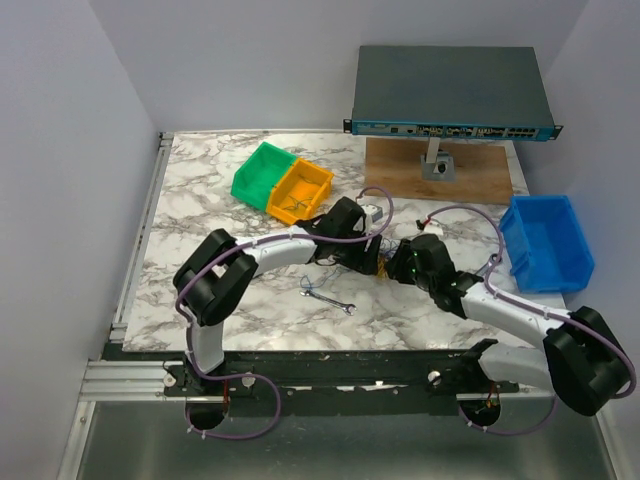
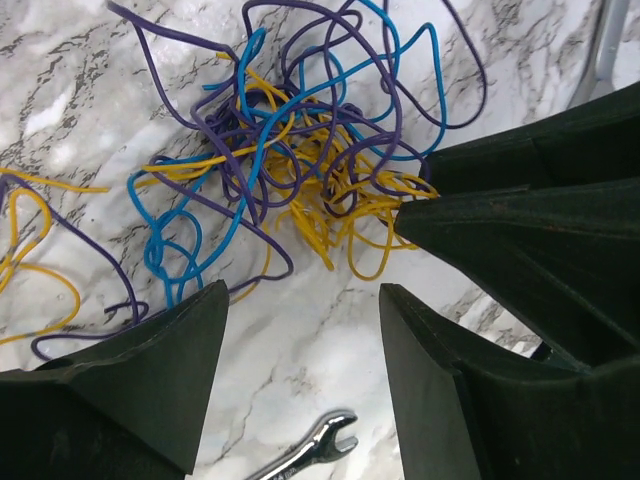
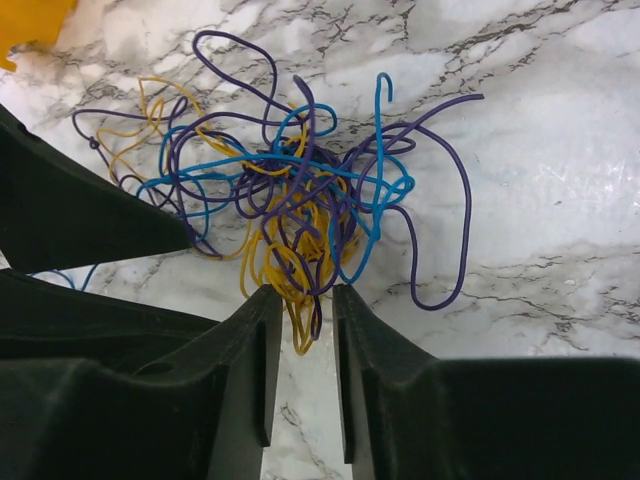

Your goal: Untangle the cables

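Observation:
The cables (image 3: 300, 200) are a tangled clump of thin blue, yellow and purple wires on the marble table, mid-table between the two arms (image 1: 385, 262). My right gripper (image 3: 305, 292) is at the clump's near edge, open by a narrow gap. A yellow loop and a purple loop hang between its tips. My left gripper (image 2: 302, 295) stands open on the opposite side of the cables (image 2: 300, 150), with marble and the end of a wrench showing between its fingers. The two grippers face each other across the clump, left (image 1: 365, 255) and right (image 1: 400, 262).
A small silver wrench (image 1: 330, 298) lies just by the left gripper (image 2: 310, 450). Green (image 1: 262, 172) and orange (image 1: 298, 190) bins stand at the back left, a blue bin (image 1: 548, 240) at the right. A network switch (image 1: 450, 92) sits over a wooden board (image 1: 440, 170) at the back.

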Controlling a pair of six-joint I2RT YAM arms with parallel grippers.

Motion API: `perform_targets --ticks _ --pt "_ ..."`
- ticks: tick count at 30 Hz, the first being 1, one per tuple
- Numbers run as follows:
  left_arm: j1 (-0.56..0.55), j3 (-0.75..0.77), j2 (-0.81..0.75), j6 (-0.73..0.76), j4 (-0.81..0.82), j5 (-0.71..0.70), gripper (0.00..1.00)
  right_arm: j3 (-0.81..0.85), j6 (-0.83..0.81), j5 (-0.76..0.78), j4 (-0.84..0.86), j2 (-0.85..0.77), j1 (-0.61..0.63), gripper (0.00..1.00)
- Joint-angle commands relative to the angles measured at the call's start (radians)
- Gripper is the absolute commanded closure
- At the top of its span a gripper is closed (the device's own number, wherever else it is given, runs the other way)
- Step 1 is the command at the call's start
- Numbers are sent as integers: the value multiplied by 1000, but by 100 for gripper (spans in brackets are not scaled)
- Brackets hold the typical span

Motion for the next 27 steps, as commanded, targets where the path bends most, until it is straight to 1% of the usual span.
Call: perform_targets --ticks 1,2,4,6,7,9,10,11,13,14,15,16,19,23,25,27 --pt "-6 58 62 16 -19 17 37 -16 -19 -8 95 49 -6 68" --pt "-6 73 74 14 -26 22 37 -14 -21 -11 98 61 -5 68" --pt "-7 90 92 12 -25 41 38 -15 -17 -23 114 77 -6 73" --pt "-7 102 101 9 -23 46 39 -22 -11 -41 132 81 -4 87" --pt "-8 109 106 10 -25 50 42 -26 -4 -52 135 80 -4 94" --pt "-8 132 126 14 -40 59 46 -34 9 -69 142 70 -6 99" --pt "-7 145 138 13 -54 60 50 -40 17 -74 144 60 -4 99" --pt "-7 159 148 12 -64 61 55 -47 25 -79 146 46 -4 99" --pt "-7 173 157 11 -74 71 74 -61 34 -82 146 18 -4 99" --pt "-7 174 156 10 -72 69 87 -67 38 -72 138 4 -5 99" --pt "-7 169 152 11 -66 60 96 -71 42 -54 118 -12 -4 99" --pt "-6 167 150 11 -66 47 100 -79 48 -28 103 -26 -6 99" --pt "-3 167 131 11 -85 18 100 -104 76 38 66 -72 -5 99" --pt "-3 113 68 17 -60 -42 100 -97 129 133 3 -113 -6 99" --pt "-1 101 52 23 -59 -83 100 -71 163 189 -51 -119 -5 99" --pt "12 105 42 23 -78 -105 100 -31 208 256 -151 -119 -5 98"
